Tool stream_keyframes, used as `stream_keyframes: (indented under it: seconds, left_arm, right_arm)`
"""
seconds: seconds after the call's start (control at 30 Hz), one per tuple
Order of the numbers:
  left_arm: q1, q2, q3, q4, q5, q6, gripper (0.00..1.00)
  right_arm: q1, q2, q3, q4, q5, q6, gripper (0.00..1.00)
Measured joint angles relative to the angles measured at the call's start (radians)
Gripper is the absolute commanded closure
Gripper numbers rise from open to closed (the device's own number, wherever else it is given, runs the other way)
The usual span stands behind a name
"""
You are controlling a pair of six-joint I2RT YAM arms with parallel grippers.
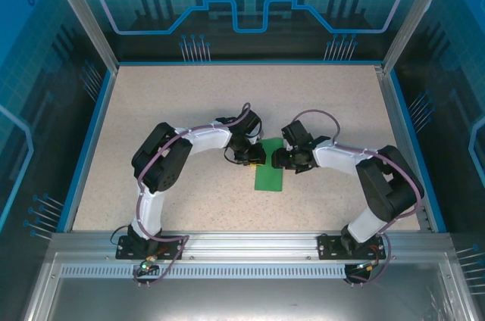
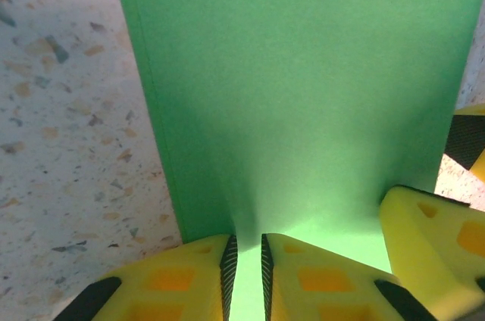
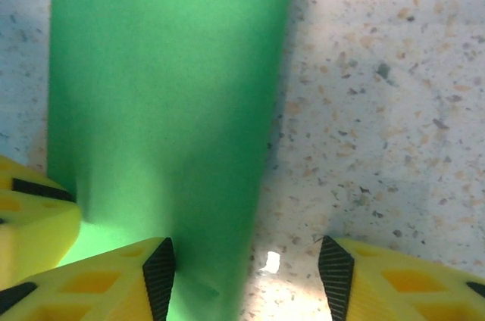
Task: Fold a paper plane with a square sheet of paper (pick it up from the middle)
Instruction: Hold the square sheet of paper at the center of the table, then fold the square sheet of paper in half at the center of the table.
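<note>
- At centre of table (image 1: 151, 109): green paper sheet (image 1: 269, 176).
- Between left gripper (image 2: 246, 249) fingers, nearly closed: sheet's edge, pinched.
- Right gripper (image 3: 244, 264): jaws apart, straddling sheet's edge, holding nothing.

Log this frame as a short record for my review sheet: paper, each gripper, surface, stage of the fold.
paper: green paper, a narrow rectangle rather than a square, lying flat
surface: speckled table, paper near its middle
left gripper: left gripper, jaws almost together, pinching the paper's edge
right gripper: right gripper, jaws apart, one finger over the paper, the other over bare table
arms: both wrists are on opposite sides of the paper
stage: no pointed plane shape yet
</note>
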Motion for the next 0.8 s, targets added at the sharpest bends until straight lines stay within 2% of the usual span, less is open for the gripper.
stream_keyframes:
  seconds: [0.2, 0.33, 0.43, 0.53, 0.8]
  left_arm:
    - [0.0, 0.001, 0.0, 0.0, 0.0, 0.003, 0.79]
    - [0.0, 0.003, 0.0, 0.0, 0.0, 0.004, 0.79]
    - [0.0, 0.004, 0.0, 0.0, 0.0, 0.005, 0.79]
    - [0.0, 0.005, 0.0, -0.001, 0.001, 0.008, 0.79]
    - [0.0, 0.01, 0.011, -0.013, 0.0, 0.011, 0.79]
  right_arm:
    - [-0.001, -0.095, 0.0, 0.0, -0.014, 0.0, 0.46]
    - [-0.005, -0.177, -0.008, 0.017, -0.06, 0.014, 0.63]
    - [-0.015, -0.204, -0.041, 0.072, -0.132, 0.035, 0.68]
    - [-0.03, -0.199, -0.097, 0.144, -0.199, 0.073, 0.77]
    - [-0.064, -0.082, -0.174, 0.314, -0.319, 0.136, 0.9]
